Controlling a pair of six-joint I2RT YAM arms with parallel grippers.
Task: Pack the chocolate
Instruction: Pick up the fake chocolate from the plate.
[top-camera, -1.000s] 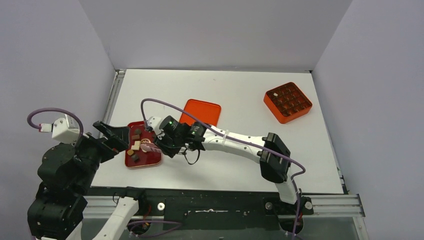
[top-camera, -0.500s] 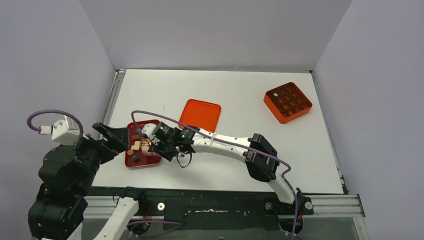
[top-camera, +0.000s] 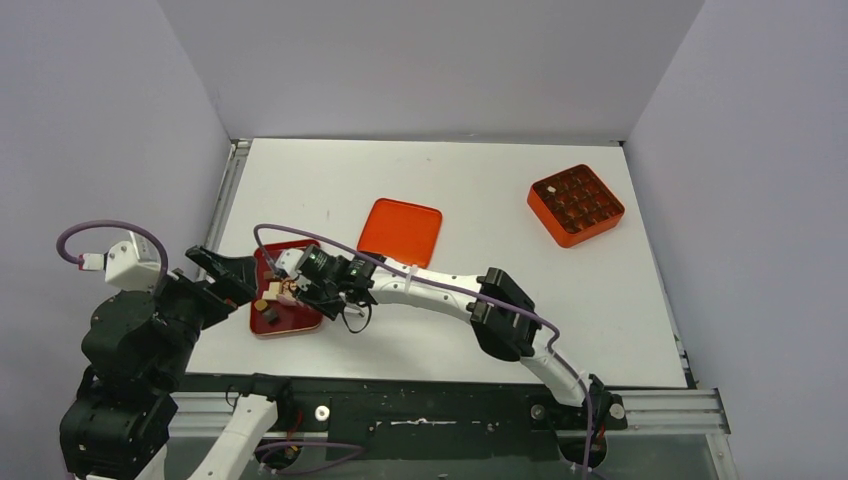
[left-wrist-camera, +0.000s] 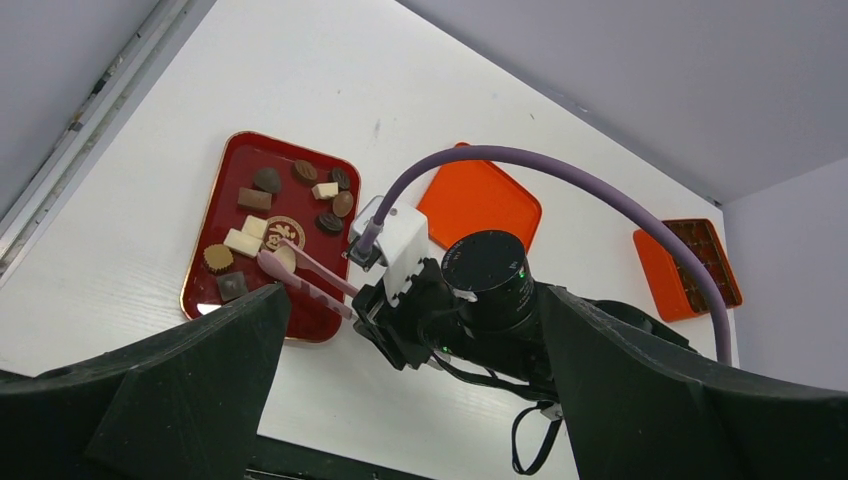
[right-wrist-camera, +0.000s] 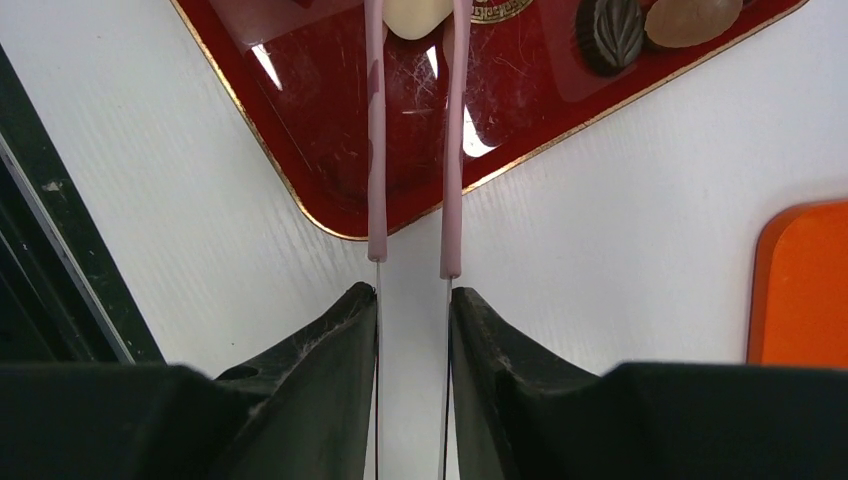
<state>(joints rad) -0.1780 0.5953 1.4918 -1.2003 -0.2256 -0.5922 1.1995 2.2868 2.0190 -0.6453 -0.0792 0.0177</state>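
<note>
Right fingers (right-wrist-camera: 335, 345) are pinching pink tongs (right-wrist-camera: 376, 150) seemingly straddling a chocolate (right-wrist-camera: 415, 18); you're risking flicking it out. Left fingers (left-wrist-camera: 190, 385) are hanging spread.

The right arm is extended leftward, right gripper (right-wrist-camera: 412, 300) clamped on pink tongs (right-wrist-camera: 455, 150); left gripper (top-camera: 225, 272) is spread wide.

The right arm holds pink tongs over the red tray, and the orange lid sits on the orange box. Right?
Not quite. The right gripper holds the pink tongs over the red tray, but the orange lid lies flat on the table beside that tray, apart from the orange box. The top external view shows it.
</note>
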